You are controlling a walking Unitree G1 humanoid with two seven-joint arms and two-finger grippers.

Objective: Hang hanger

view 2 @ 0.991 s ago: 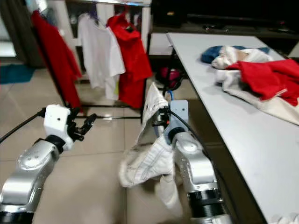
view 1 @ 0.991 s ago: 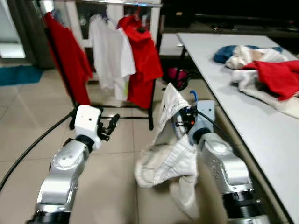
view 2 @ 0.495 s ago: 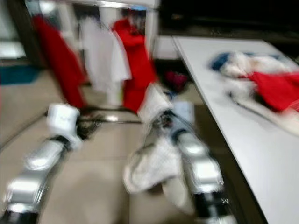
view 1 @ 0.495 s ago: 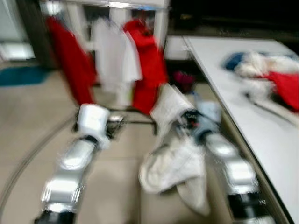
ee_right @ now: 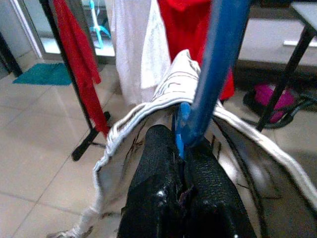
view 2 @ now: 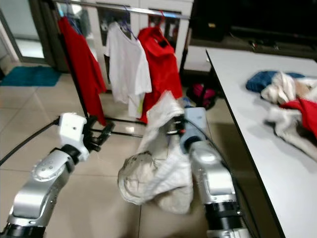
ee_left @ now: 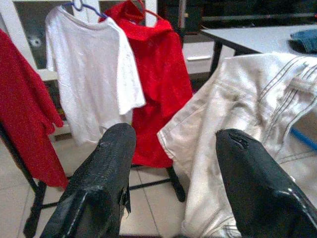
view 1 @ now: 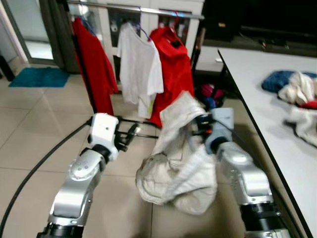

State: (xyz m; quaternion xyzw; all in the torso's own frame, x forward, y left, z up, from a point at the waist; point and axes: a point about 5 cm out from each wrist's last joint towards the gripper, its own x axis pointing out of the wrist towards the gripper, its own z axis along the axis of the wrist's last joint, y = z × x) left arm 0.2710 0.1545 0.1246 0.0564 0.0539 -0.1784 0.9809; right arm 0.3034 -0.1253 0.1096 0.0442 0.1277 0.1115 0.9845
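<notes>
Clothes rail (view 1: 133, 7): a metal bar across the 12 o'clock part of the head views, on a dark frame whose foot (view 1: 141, 121) rests on the tiled floor (view 1: 34, 119).
Hung garments: a red garment (view 1: 94, 64) at 11 o'clock, a white T-shirt (view 1: 138, 67) beside it on a blue-purple hook, and a red shirt (view 1: 173, 67) next to that, touching the T-shirt's sleeve.
Worktop (view 1: 277, 119): a pale surface with a dark edge running along the 3 o'clock side; a heap of clothes (view 1: 297, 94) in blue, cream and red lies on its far part.
Other surroundings: a teal mat (view 1: 39, 77) at 10 o'clock on the floor; a pink object (view 1: 208, 91) under the worktop's end, too blurred to identify; a black cable (view 1: 34, 168) trailing past the left arm.
In the way: the cream garment (view 1: 176, 163) hangs in a bulky fold between the right arm and the rail's foot, covering the lower part of the red shirt from the head views.
Hanger (ee_right: 218, 64): blue, its neck rising from the right gripper (ee_right: 185, 163), with the cream garment draped over it.
Right gripper fingers (ee_right: 161, 168): pressed together on the hanger's neck.
Left gripper (ee_left: 173, 158): raised near the rail's foot, at 9 o'clock of the cream garment.
Left gripper fingers (ee_left: 106, 163): spread wide, holding nothing and touching nothing.
</notes>
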